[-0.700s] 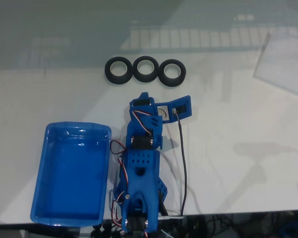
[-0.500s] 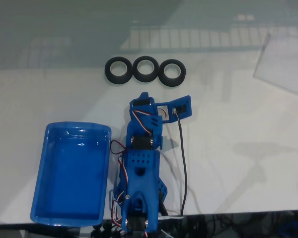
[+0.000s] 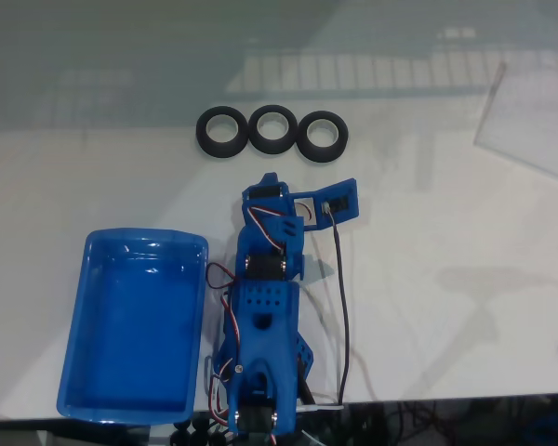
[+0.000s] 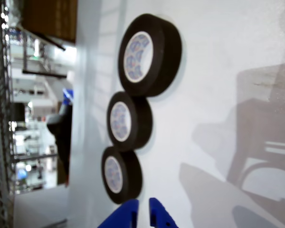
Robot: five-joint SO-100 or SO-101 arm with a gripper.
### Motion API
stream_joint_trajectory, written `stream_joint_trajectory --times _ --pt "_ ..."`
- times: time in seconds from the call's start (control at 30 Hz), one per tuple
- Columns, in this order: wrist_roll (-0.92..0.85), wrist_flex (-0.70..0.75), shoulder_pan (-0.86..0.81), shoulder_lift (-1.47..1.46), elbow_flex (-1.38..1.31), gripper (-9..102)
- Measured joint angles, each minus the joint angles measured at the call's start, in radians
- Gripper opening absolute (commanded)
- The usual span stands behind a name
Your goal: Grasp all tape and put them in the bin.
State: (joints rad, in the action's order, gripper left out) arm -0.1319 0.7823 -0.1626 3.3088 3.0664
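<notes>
Tape rolls (image 3: 272,133) lie in a row beyond the nearly clenched, empty pincer (image 4: 143,211); bin (image 3: 135,321) beside arm.

The three tape rolls are matt black in the fixed view: the left roll (image 3: 222,133), the middle roll (image 3: 272,128) and the right roll (image 3: 323,137), each with a pale whitish core. In the wrist view the nearest roll (image 4: 152,54) shows a white core face printed with small blue marks, too blurred to read. The bin (image 3: 102,372) is glossy bright blue with pale glints along its rim. The arm (image 3: 265,321) is the same saturated blue, with red, white and black wires on it and a black cable (image 3: 342,307) beside it. The jaws (image 4: 143,216) are blue too. The surface (image 3: 446,279) is white, with grey shadows and a greenish-grey reflection towards its far edge
</notes>
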Motion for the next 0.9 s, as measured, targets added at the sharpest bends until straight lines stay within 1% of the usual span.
stream_joint_trajectory --times 0.73,0.77,0.83,0.9 --pt "-0.015 0.0 0.009 0.0 0.0 1" --pt "-0.015 0.0 0.009 0.0 0.0 3" --pt "-0.015 0.0 0.009 0.0 0.0 14" --pt "-0.009 0.0 0.009 0.0 0.0 20"
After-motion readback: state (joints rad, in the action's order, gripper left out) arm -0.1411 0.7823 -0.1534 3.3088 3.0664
